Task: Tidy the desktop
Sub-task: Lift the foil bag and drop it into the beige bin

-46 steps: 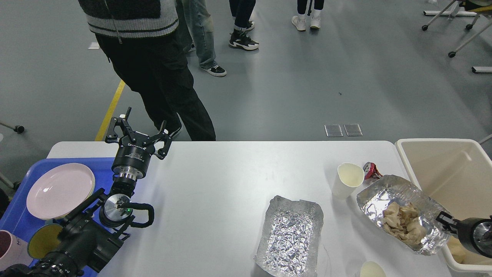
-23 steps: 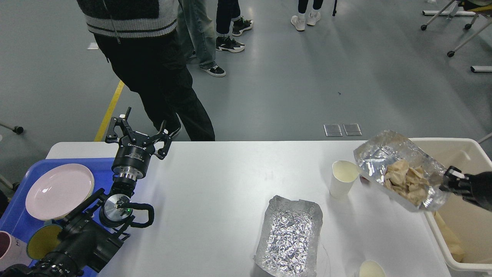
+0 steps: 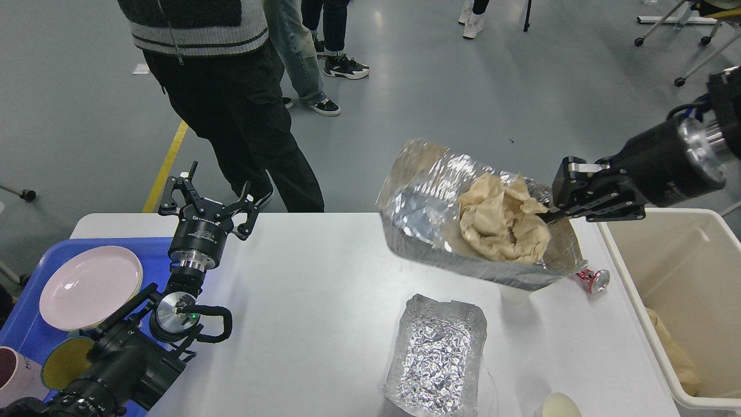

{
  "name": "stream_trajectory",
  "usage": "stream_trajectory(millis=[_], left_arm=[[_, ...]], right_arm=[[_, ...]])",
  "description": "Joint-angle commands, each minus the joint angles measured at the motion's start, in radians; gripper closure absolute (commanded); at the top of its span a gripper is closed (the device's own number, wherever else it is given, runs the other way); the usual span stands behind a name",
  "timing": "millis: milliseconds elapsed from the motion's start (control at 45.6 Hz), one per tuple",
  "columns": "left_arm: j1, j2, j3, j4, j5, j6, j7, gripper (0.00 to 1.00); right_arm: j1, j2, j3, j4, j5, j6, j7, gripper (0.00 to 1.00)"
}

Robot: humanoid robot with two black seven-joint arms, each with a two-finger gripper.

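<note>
The desktop (image 3: 324,272) fills the lower middle of the frame, a broad white slab running from the blue tray (image 3: 29,324) at lower left to the beige bin (image 3: 683,272) at lower right. Inside that bin, low against its near wall, sits a bit of tan crumpled paper (image 3: 671,347).

Up in the air, centre-right of the frame, hangs a foil tray (image 3: 428,202), tilted, its left end high and open side facing the camera, with a big wad of crumpled brown paper (image 3: 501,223) heaped in its right half. The right gripper (image 3: 550,213) comes in from the upper right edge and is clamped on the right rim of this foil tray, holding it clear above the tabletop.

At the left edge of the table, the left gripper (image 3: 208,194) points up and away, fingers spread wide, nothing between them. It stands just right of the blue tray.

Bottom centre, a second foil tray (image 3: 437,353) lies flat on the table, empty and crinkled. On the blue tray there's a pink plate (image 3: 90,286), and below it a yellow-lined cup (image 3: 66,362) and a pink mug (image 3: 14,370) at the frame's corner.

Smaller still: a cream paper cup (image 3: 558,405) peeks up at the bottom edge, and a crushed red drink can (image 3: 591,279) lies just under the lifted tray's right corner, near the bin.
</note>
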Motion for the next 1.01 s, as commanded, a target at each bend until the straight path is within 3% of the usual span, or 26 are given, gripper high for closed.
stream_trajectory(millis=[0, 241, 526, 789, 987], left_arm=[[0.0, 0.001, 0.0, 0.0, 0.0, 0.0, 0.0, 0.04], [0.0, -0.001, 0.0, 0.0, 0.0, 0.0, 0.0, 0.04], [0.0, -0.001, 0.001, 0.0, 0.0, 0.0, 0.0, 0.04], [0.0, -0.001, 0.0, 0.0, 0.0, 0.0, 0.0, 0.04], [0.0, -0.001, 0.0, 0.0, 0.0, 0.0, 0.0, 0.04]], right_arm=[[-0.01, 0.043, -0.001, 0.003, -0.001, -0.026, 0.0, 1.0], [-0.147, -0.034, -0.059, -0.135, -0.005, -0.055, 0.001, 1.0], [-0.544, -0.17, -0.029, -0.694, 0.005, -0.115, 0.007, 1.0], [-1.133, -0.138, 0.232, -1.132, 0.157, -0.348, 0.012, 1.0], [-1.532, 0.07, 0.384, -1.454, 0.282, -0.644, 0.0, 1.0]])
